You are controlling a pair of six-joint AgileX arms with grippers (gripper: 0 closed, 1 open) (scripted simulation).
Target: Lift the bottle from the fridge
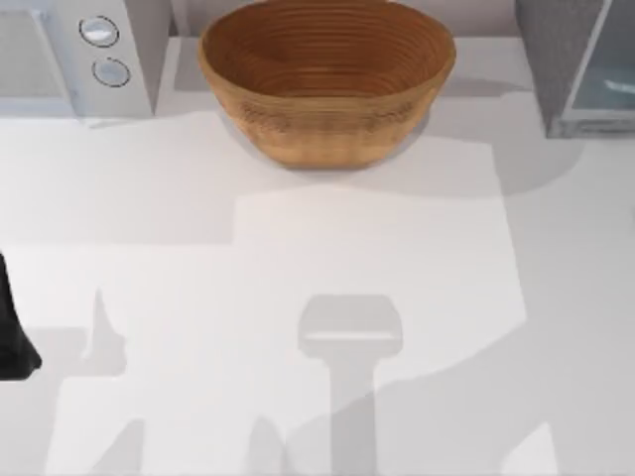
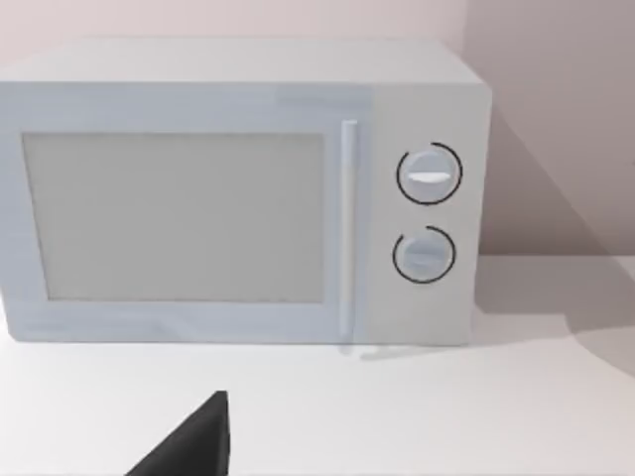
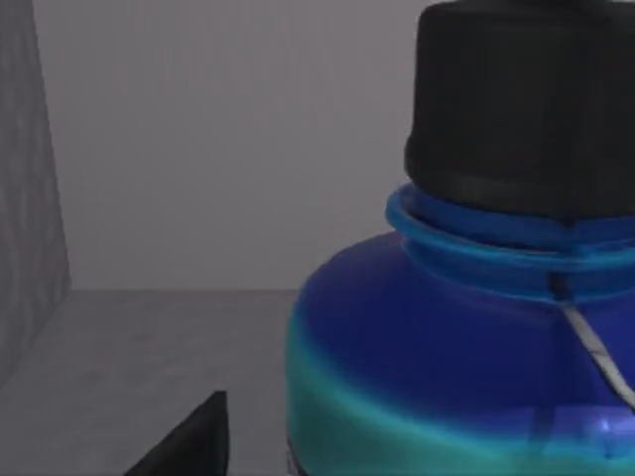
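Here, take the wooden bowl [image 1: 325,79] as your landmark: it stands at the back of the white table [image 1: 298,297], about midway across. To the right of the bowl, in the far right corner, you have the fridge [image 1: 568,59], a grey speckled cabinet with its pale glass door panel [image 1: 607,79] in a light frame, standing apart from the bowl. To the left of the bowl, in the far left corner, stands the light-grey microwave [image 1: 79,55] with two round knobs [image 1: 99,32], also apart from the bowl.

Your right wrist view looks into a grey speckled interior, and the bottle [image 3: 466,327] stands upright there on the grey floor, very close to the camera: blue translucent body, cyan band low down, round black cap [image 3: 521,109] on top. One dark fingertip of the right gripper [image 3: 193,441] shows beside the bottle, not touching it as far as you can see; whether that hand is apart or together cannot be told.

Your left arm [image 1: 15,332] sits at the table's left edge, well to the front-left of the bowl, its wrist view facing the microwave front. One dark fingertip of the left gripper [image 2: 193,441] shows above bare table; again, apart or together cannot be told
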